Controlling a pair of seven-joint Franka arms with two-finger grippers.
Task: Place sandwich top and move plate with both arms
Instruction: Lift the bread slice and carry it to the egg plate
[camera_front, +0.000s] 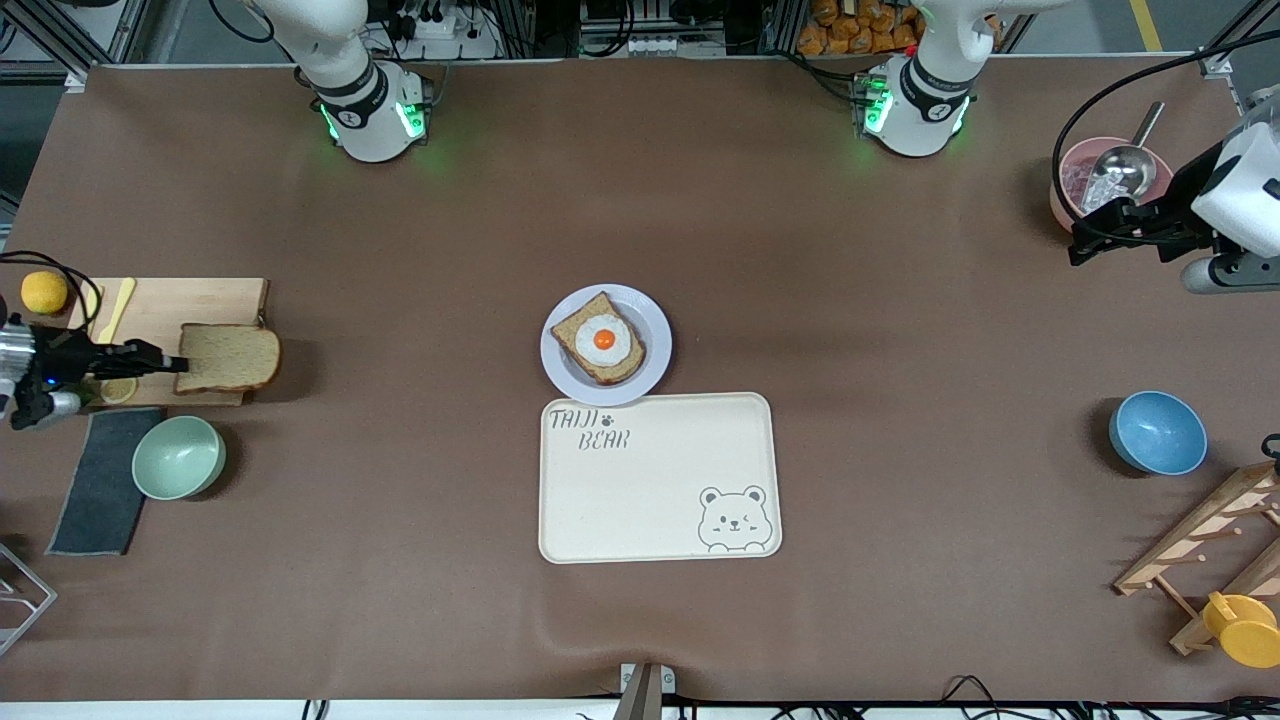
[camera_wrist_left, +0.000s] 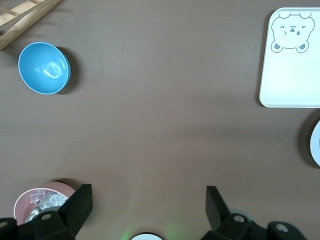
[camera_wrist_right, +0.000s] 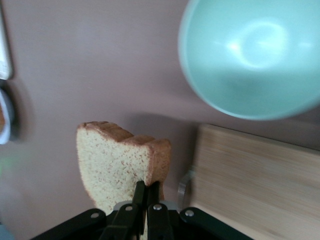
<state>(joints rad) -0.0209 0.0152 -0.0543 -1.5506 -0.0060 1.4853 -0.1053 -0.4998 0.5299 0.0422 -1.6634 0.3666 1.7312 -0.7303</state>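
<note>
One sandwich top (camera_front: 228, 357), one plate (camera_front: 652, 332).

On the worktop (camera_front: 400, 560) the plate (camera_front: 652, 322) sits midway between the two ends, bearing an egg-topped slice (camera_front: 600, 339). The tray (camera_front: 650, 470) lies touching it, nearer the front camera. At the right arm's end lies a cutting board (camera_front: 175, 310), with a bowl (camera_front: 178, 457) and a cloth (camera_front: 100, 480) nearer the camera. The right hand (camera_front: 178, 364) holds the sandwich top (camera_front: 230, 357) over the board's edge. At the left arm's end, the left hand (camera_front: 1085, 240) hangs just beside a dish with a scoop (camera_front: 1115, 180); another bowl (camera_front: 1157, 432) and a wooden rack (camera_front: 1210, 540) lie nearer the camera.
</note>
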